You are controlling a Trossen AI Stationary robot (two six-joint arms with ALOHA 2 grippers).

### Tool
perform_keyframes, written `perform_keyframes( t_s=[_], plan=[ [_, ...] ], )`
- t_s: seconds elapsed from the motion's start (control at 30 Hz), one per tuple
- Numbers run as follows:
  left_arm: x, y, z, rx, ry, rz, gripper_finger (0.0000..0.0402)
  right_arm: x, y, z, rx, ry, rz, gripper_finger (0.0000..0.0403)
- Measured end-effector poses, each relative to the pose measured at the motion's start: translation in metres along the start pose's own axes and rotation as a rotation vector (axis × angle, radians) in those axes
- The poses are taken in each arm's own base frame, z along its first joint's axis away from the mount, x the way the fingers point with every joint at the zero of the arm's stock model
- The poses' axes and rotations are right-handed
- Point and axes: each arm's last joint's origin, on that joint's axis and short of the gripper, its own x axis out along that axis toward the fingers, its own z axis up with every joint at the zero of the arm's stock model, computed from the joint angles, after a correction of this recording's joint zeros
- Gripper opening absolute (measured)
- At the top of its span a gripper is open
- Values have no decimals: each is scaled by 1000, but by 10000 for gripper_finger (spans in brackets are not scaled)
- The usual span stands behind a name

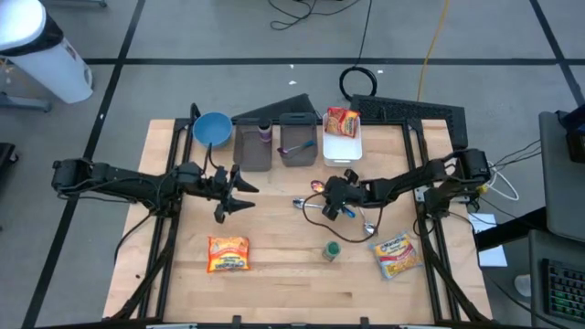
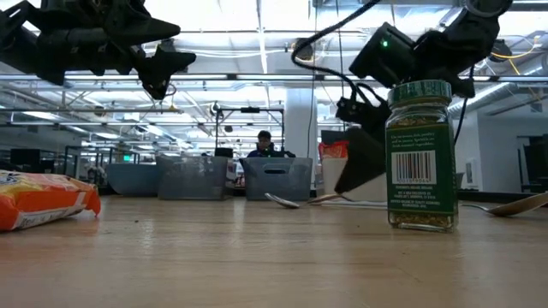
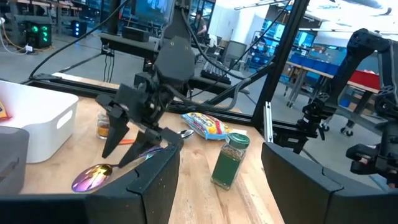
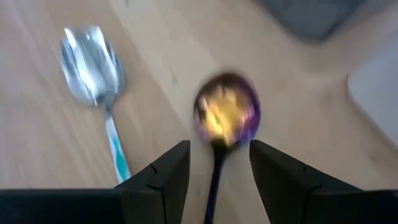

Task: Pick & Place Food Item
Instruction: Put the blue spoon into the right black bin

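Note:
An orange food packet (image 1: 228, 253) lies flat near the table's front left, also showing in the low view (image 2: 43, 198). A second packet (image 1: 397, 254) lies at the front right, and a third (image 1: 342, 120) stands in the white bin (image 1: 352, 148). My right gripper (image 4: 219, 155) is open, slanting down over an iridescent spoon (image 4: 227, 118). Its fingers stand on either side of the spoon's handle without touching it. My left gripper (image 1: 242, 196) hovers open and level above the table's left middle, with nothing between its fingers.
A green-lidded spice jar (image 1: 332, 251) stands upright at front centre. A silver spoon with a teal handle (image 4: 93, 62) lies beside the iridescent one, and another spoon (image 1: 368, 227) lies to the right. A blue bowl (image 1: 212, 129) and two grey bins (image 1: 253, 146) line the far edge.

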Motion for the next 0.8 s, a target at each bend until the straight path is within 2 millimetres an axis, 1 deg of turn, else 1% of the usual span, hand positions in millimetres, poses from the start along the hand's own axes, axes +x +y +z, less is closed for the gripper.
perform_keyframes(
  t_s=[0.07, 0.27, 0.43, 0.6, 0.8],
  plan=[
    [0, 0, 0, -3, 0, 0, 239, 3, 0, -4, -5, 15, -5, 159],
    [0, 1, -3, -23, 26, 6, 239, 12, 2, -7, -5, 16, -6, 159],
    [0, 1, -3, -28, 31, 8, 239, 12, 3, -8, 1, 24, 8, 147],
    [0, 1, -3, -28, 30, 8, 239, 12, 3, -7, 7, 26, 18, 108],
    [0, 1, -3, -28, 30, 8, 239, 12, 3, -7, 15, 29, 23, 38]
  ],
)
